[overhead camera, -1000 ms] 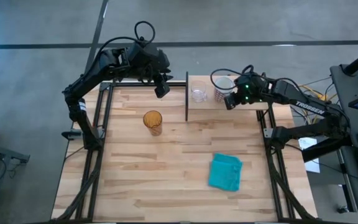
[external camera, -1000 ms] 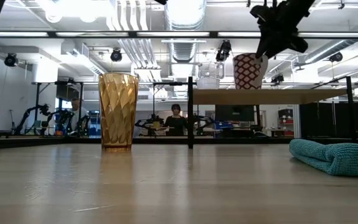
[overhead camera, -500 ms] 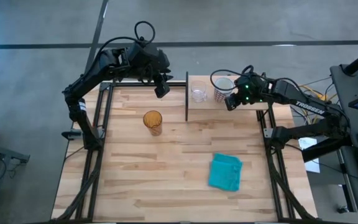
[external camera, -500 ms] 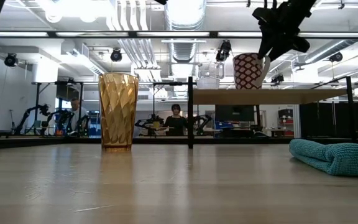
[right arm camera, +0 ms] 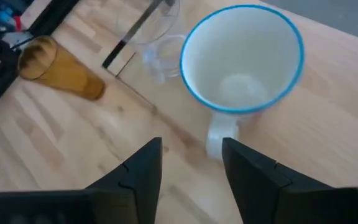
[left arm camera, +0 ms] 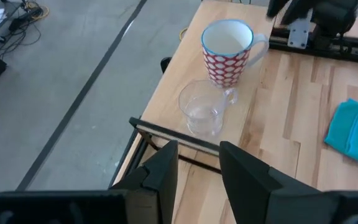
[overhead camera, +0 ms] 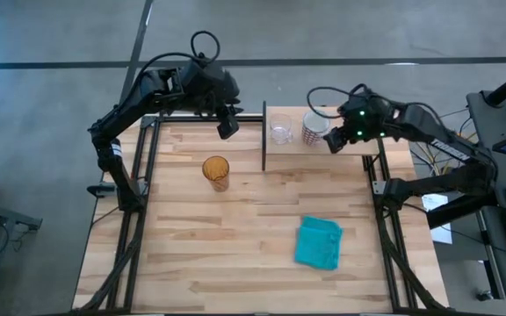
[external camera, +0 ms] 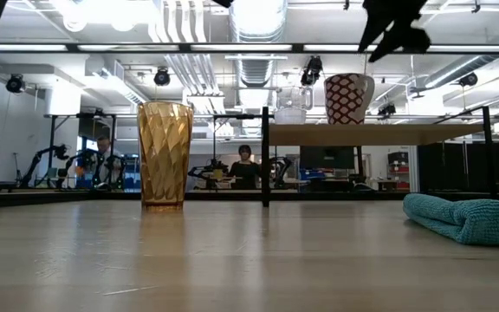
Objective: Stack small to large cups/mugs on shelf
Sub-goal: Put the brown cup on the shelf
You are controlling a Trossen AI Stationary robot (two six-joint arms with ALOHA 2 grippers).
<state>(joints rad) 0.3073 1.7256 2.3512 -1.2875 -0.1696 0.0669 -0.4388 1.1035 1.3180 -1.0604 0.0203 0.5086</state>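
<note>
Mug (right arm camera: 241,59) and glass cup (left arm camera: 202,112) stand empty on shelf (overhead camera: 281,146).

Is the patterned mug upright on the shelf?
Upright: the mug stands on the shelf, mouth up beside the glass cup.

You see the red-patterned white handled mug (overhead camera: 314,130) upright on the small light-wood shelf (overhead camera: 279,151) beside the tiny clear glass cup (overhead camera: 280,133); the amber tumbler (overhead camera: 216,172) stands on the table.
</note>
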